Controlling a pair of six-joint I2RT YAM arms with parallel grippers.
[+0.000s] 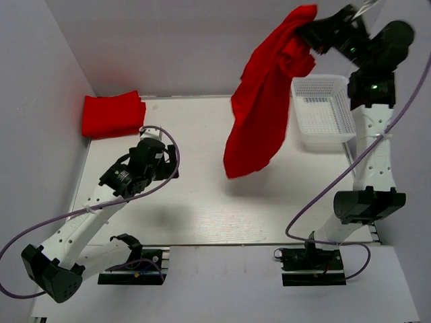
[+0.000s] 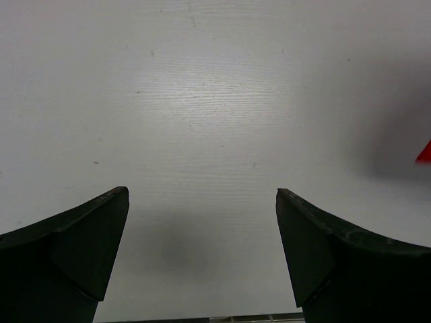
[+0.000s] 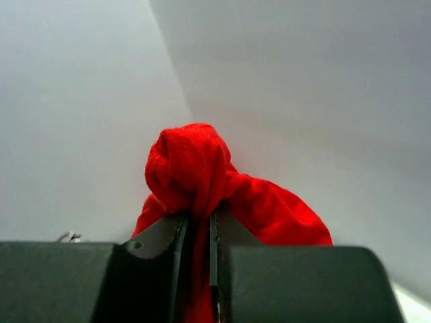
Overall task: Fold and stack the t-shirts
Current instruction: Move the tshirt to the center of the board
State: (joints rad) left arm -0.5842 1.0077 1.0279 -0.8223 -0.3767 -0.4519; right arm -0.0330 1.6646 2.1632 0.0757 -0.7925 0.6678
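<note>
A red t-shirt (image 1: 259, 101) hangs bunched in the air at the back right, its lower end just above the table. My right gripper (image 1: 311, 30) is raised high and shut on its top; in the right wrist view the cloth (image 3: 195, 168) is pinched between the fingers (image 3: 161, 235). A second red t-shirt (image 1: 112, 114) lies folded at the back left corner of the table. My left gripper (image 1: 161, 145) hovers low over the table near that folded shirt, open and with nothing in it; its fingers (image 2: 94, 235) stand wide apart over bare table.
A white mesh basket (image 1: 323, 111) stands at the back right, partly behind the hanging shirt. White walls close the table at the back and both sides. A purple cable (image 1: 168, 145) loops by the left wrist.
</note>
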